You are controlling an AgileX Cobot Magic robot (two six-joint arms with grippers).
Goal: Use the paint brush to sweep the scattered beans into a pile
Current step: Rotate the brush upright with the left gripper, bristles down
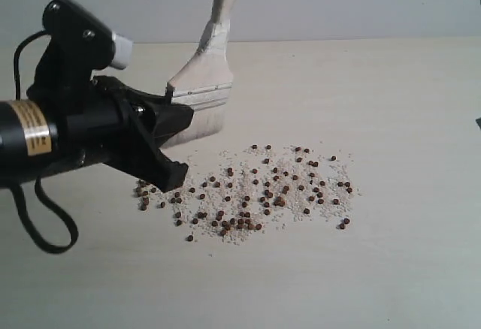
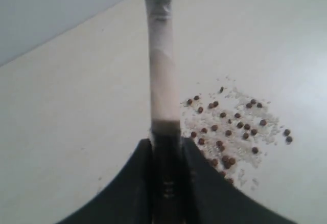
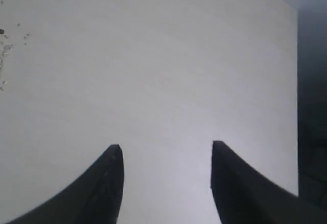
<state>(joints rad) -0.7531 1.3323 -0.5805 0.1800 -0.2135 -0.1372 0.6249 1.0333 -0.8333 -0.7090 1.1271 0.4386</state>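
Paint brush [image 1: 203,70]: upper centre of frame, just above the scattered beans [image 1: 263,190]. Probably light, with a stiff handle and soft bristles; best held by the ferrule. Left gripper [image 1: 167,122] is clamped there. Right gripper [image 3: 166,155] fingers are apart and empty.

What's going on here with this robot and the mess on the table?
The left gripper is shut on the paint brush, holding it bristles-down at the edge of a loose patch of beans and white grains on the table. The beans lie scattered, not yet gathered into a compact pile. The right gripper is open and empty over bare table off to the side.
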